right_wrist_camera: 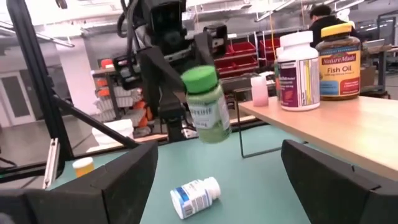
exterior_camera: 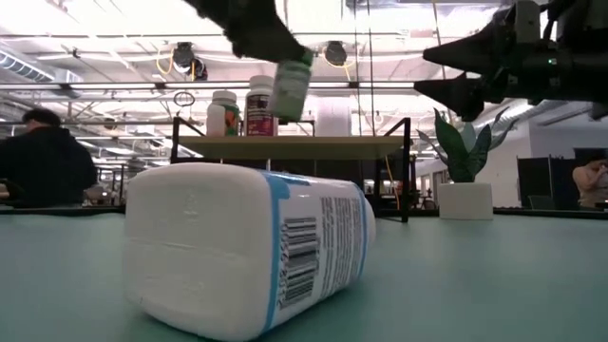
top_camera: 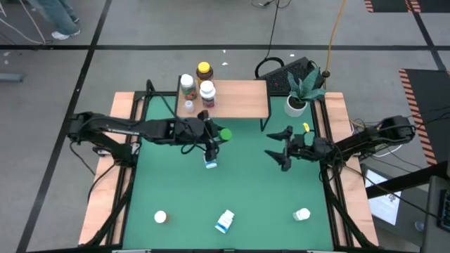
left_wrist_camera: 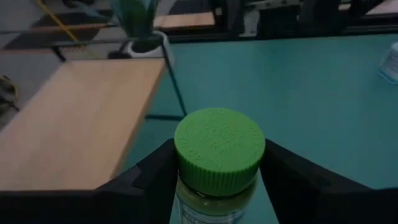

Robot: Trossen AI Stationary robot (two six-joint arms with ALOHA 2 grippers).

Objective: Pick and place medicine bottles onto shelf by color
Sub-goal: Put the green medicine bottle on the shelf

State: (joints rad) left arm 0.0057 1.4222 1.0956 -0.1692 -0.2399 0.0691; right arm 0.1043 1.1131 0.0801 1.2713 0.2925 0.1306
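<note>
Left pincer (top_camera: 211, 135) is closed on the green-lid bottle (top_camera: 223, 133), holding it in the air at frame centre in the high view, just below the shelf's (top_camera: 239, 98) front edge. In the left wrist view the fingers (left_wrist_camera: 152, 180) clamp the body just under the cap (left_wrist_camera: 219, 146); the bottle hangs tilted in the right wrist view.

Right pincer (top_camera: 279, 149) is spread wide and empty, hovering right of centre over the green worktop (top_camera: 246, 190).

On the shelf's left end stand a white bottle with a white lid (top_camera: 207, 92), an amber one with a yellow lid (top_camera: 204, 70), and another white one (top_camera: 186, 83). Loose on the worktop: a blue-labelled bottle (top_camera: 211, 162) on its side right under the left pincer, another (top_camera: 225, 221) bottom centre, and an orange one with a white cap bottom left (top_camera: 160, 217) and a white one bottom right (top_camera: 302, 213).

Handling, my read: small rigid plastic, light and not fragile. The smooth round wall could slip or rotate in the grip. Grab mid-body or just under the ribbed cap, square on; the present tilt means it may tip when set down.

Hard to see: the low view is partly blocked by a lying bottle (exterior_camera: 247, 249); the held bottle's base is cut off in the left wrist view; labels are unreadable from above. There's also a small pink item (right_wrist_camera: 259, 91) on the shelf I can't identify. A plant pot (top_camera: 295, 105) sits right of the shelf.
</note>
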